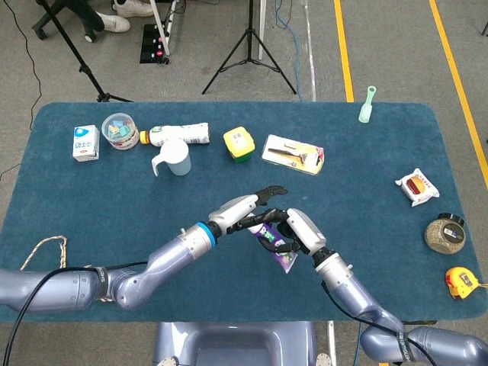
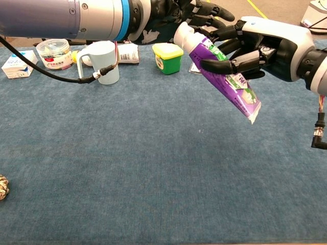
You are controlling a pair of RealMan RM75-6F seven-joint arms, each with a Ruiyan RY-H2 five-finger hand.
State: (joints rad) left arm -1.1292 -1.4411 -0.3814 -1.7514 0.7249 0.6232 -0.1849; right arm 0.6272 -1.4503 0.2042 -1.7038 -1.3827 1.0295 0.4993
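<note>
Chest view: my right hand (image 2: 263, 48) clamps the purple tube (image 2: 225, 84); my left hand (image 2: 176, 18) hovers open at its cap (image 2: 183, 35). I'd twist gently, keeping the tube steady.

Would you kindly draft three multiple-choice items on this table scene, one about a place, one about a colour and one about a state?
1. Where is the yellow tape measure?
A. beside the rope at the table's left edge
B. near the table's right edge, below the round jar
C. next to the pale blue mug

2. What is the main colour of the tube held above the table?
A. purple
B. red
C. black

3. How is the tube held?
A. it lies flat on the table
B. it stands upright in the mug
C. the right hand grips it in the air, the left hand is open at its white cap end

Answers: 1 B, it lies at the right edge under the jar; 2 A, its body is purple with green and white print; 3 C, the chest view shows bare cloth under it.
</note>
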